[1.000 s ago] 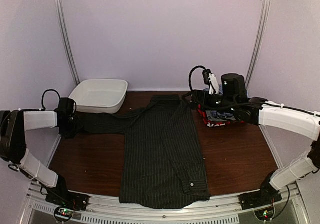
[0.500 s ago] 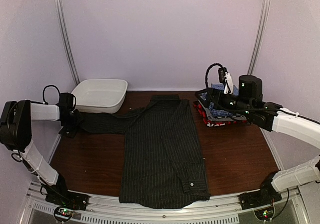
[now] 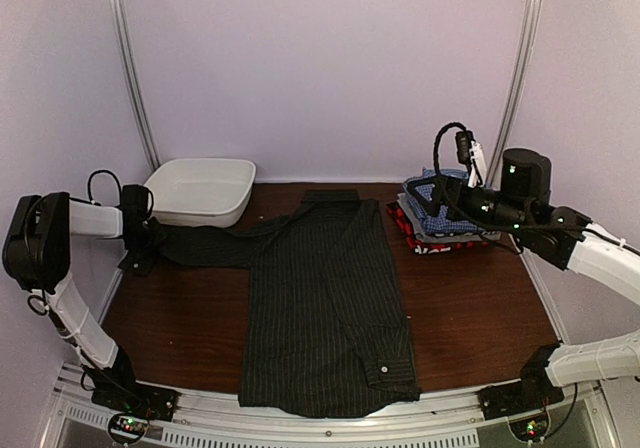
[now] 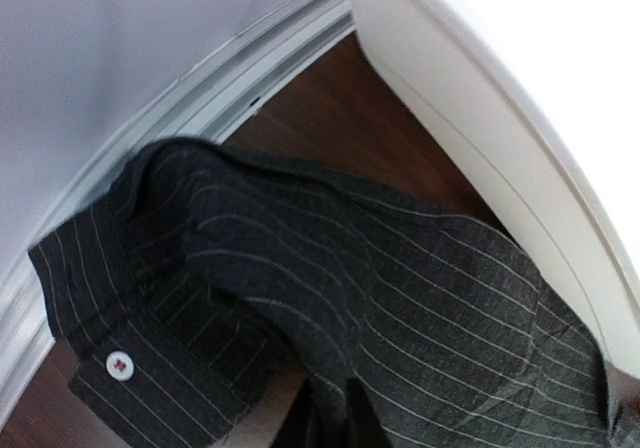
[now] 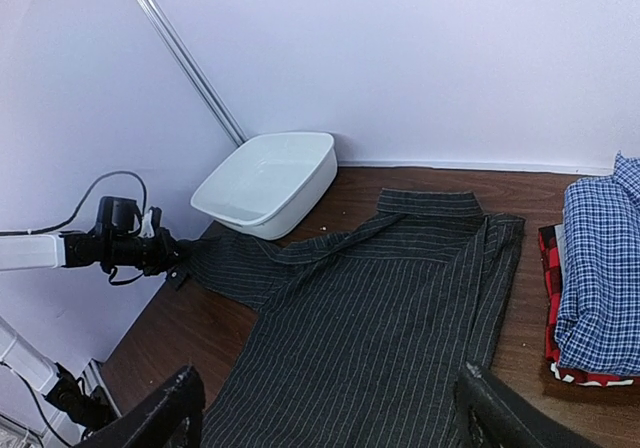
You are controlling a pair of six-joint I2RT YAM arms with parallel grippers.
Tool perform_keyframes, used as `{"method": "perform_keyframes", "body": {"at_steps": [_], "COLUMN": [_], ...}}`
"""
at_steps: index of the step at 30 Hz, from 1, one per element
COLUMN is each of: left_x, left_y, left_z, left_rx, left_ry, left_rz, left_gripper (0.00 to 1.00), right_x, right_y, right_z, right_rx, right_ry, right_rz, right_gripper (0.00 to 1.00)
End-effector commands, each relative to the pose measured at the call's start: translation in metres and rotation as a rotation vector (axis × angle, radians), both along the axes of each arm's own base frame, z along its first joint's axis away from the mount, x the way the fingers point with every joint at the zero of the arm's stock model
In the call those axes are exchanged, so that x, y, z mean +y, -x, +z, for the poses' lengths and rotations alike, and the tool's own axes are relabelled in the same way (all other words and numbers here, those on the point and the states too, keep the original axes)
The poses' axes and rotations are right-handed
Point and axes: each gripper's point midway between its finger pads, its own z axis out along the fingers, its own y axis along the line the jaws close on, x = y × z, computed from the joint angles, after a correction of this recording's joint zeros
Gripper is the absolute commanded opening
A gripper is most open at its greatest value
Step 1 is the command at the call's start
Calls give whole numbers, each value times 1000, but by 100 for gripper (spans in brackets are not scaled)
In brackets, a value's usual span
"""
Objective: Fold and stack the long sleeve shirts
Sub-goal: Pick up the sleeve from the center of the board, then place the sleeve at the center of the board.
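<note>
One black pinstriped shirt [image 3: 325, 298] is lying flat and unfolded in the middle of the table [image 3: 470, 308], its collar toward the back wall. Its one outstretched sleeve [image 3: 205, 245] is reaching to the left, just beside the single white tub [image 3: 195, 216]. The left gripper [image 4: 333, 428] is sitting at the end of this sleeve, with its two fingers pinching the cloth near the cuff [image 4: 110, 368], where one light button [image 4: 118, 365] is showing. At the back right, three folded shirts are lying in one stack: the blue checked shirt [image 5: 600, 268] on top, a grey shirt [image 3: 435, 234] under it, and a red-black shirt [image 5: 550, 308] at the bottom. The right gripper [image 5: 325, 413] is hovering beside this stack, its two fingers spread wide and holding nothing.
</note>
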Motion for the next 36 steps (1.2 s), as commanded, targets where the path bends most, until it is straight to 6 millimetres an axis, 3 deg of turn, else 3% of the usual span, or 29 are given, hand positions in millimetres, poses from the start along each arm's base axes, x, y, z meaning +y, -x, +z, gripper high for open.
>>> {"method": "perform_keyframes", "body": {"at_steps": [1, 6, 11, 14, 18, 23, 25, 27, 29, 33, 36], "left_x": [-1, -32, -108, -162, -234, -332, -359, -374, -379, -384, -381], "left_y": [-15, -3, 22, 44, 77, 123, 140, 151, 155, 159, 163], "left_z": [28, 60, 100, 107, 94, 58, 40, 24, 20, 43, 63], "left_rx": [-116, -213, -309, -339, -322, -221, -160, -97, -79, -147, -195], "left_ry": [-4, -13, -36, -18, 21, 22, -2, -39, -36, 88, 155], "left_rz": [-28, -124, -309, -438, -642, -1004, -1107, -1150, -1146, -1102, -1069], "left_gripper": [0, 0, 0, 0, 0, 0, 4, 14, 25, 45, 49], "right_x": [-11, -13, -19, -22, -24, -27, -28, -29, -29, -31, -32], "right_y": [6, 9, 8, 7, 7, 7, 7, 7, 7, 7, 7], "right_z": [2, -3, -8, -11, -12, -13, -15, -17, -21, -29, -33], "right_rx": [-6, 9, 23, 25, 24, 19, 21, 26, 34, 49, 52], "right_ry": [10, 6, 10, 14, 15, 13, 18, 23, 27, 43, 50], "right_rz": [-25, -29, -62, -82, -89, -103, -108, -112, -117, -125, -128], "right_gripper": [85, 79, 79, 78, 78, 78, 78, 78, 78, 78, 78]}}
